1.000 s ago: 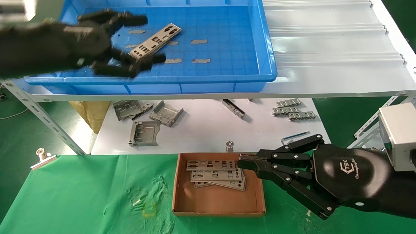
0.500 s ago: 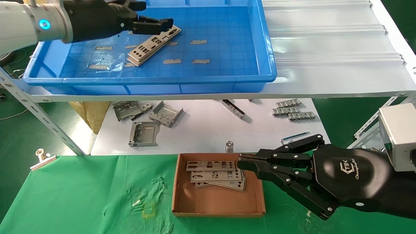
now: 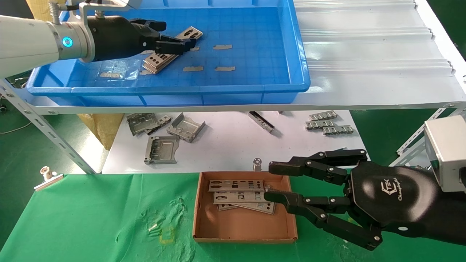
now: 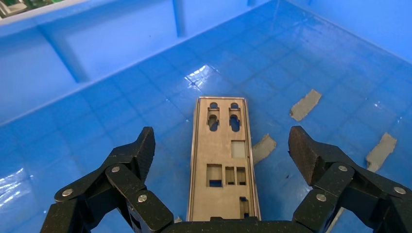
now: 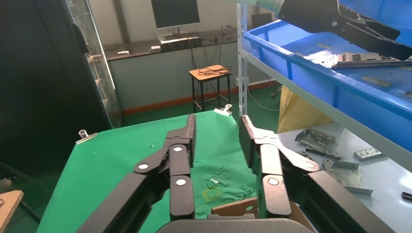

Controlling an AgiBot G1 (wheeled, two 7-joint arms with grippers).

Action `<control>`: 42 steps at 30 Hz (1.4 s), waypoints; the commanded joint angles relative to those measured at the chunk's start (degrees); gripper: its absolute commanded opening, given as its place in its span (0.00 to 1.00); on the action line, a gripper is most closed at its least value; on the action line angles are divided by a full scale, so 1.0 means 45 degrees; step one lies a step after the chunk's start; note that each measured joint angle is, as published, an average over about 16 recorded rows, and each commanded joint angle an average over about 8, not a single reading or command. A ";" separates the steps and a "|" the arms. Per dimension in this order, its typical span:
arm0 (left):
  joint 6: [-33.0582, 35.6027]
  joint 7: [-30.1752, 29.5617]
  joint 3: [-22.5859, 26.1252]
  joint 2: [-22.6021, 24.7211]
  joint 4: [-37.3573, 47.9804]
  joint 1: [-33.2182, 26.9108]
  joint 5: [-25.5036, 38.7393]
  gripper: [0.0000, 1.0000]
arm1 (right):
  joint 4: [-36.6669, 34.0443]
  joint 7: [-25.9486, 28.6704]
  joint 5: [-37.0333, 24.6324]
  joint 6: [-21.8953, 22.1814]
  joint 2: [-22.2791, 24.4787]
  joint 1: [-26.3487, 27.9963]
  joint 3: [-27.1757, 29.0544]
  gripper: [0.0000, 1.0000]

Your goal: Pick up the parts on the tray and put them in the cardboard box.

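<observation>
Two stacked silver-grey parts [image 3: 159, 60] lie slantwise on the floor of the blue tray [image 3: 218, 88]. My left gripper [image 3: 178, 42] hovers low over their middle, open. In the left wrist view its fingers straddle the top plate [image 4: 223, 160] without touching it. The cardboard box [image 3: 244, 222] sits on the green cloth and holds three overlapping plates [image 3: 236, 185]. My right gripper [image 3: 273, 182] is open with nothing in it at the box's right wall. The right wrist view shows that gripper [image 5: 217, 121] above a corner of the box [image 5: 238, 208].
Bent metal brackets [image 3: 160, 149] and linked grey strips [image 3: 329, 125] lie on the white sheet under the shelf. A white corrugated sheet [image 3: 364, 54] covers the shelf to the right of the tray. A slanted shelf leg [image 3: 47, 134] and a clip [image 3: 47, 174] stand at the left.
My left gripper swung across the tray and settled over the middle of the plates. My right gripper went from nearly shut to open beside the box.
</observation>
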 commanded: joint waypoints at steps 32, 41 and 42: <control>-0.0312 0.0614 0.0027 0.0184 0.0172 0.0050 0.0044 0.00 | 0.0000 0.0000 0.0000 0.0000 0.0000 0.0000 0.0000 1.00; -0.0222 0.0808 -0.0011 0.0136 0.0083 -0.0151 -0.0008 0.00 | 0.0000 0.0000 0.0000 0.0000 0.0000 0.0000 0.0000 1.00; -0.0203 0.0833 -0.0019 0.0123 0.0071 -0.0188 -0.0020 0.00 | 0.0000 0.0000 0.0000 0.0000 0.0000 0.0000 0.0000 1.00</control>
